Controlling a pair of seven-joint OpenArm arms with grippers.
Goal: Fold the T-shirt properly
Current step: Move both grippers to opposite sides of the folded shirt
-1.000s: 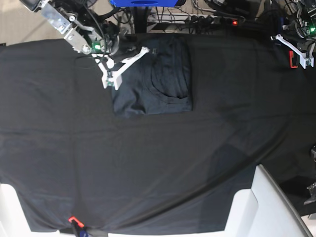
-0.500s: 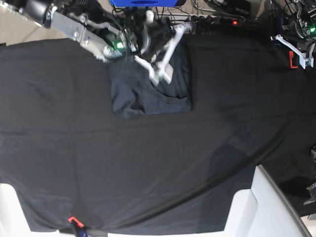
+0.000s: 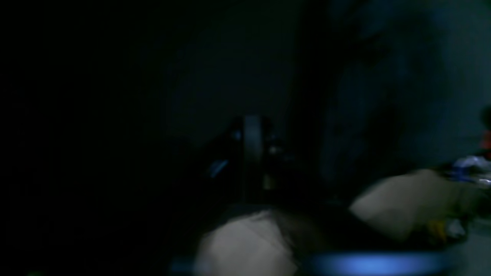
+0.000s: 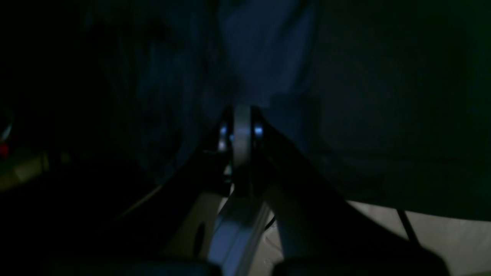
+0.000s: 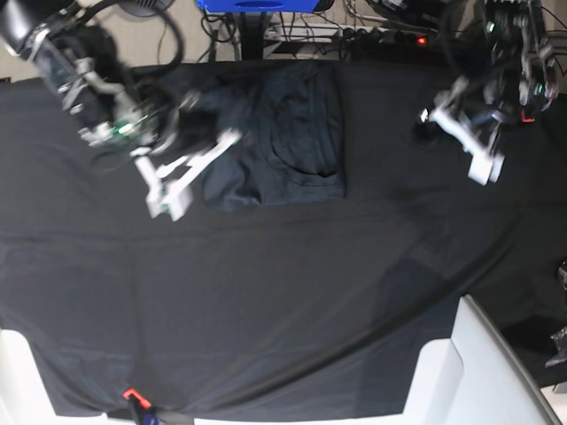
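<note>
Right fingers (image 5: 168,205) clenched empty, left fingers' (image 5: 481,168) state unclear, T-shirt (image 5: 279,142) folded

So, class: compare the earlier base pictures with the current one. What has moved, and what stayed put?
The right claw, shut and empty, has swung off the T-shirt toward the base view's left edge of it. The left claw has come in from the corner over the black table cloth; its opening is unclear. The T-shirt remains a folded rectangle in the same place.

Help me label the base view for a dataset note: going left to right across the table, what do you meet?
right gripper → T-shirt, folded → left gripper, all over the black tablecloth.
</note>
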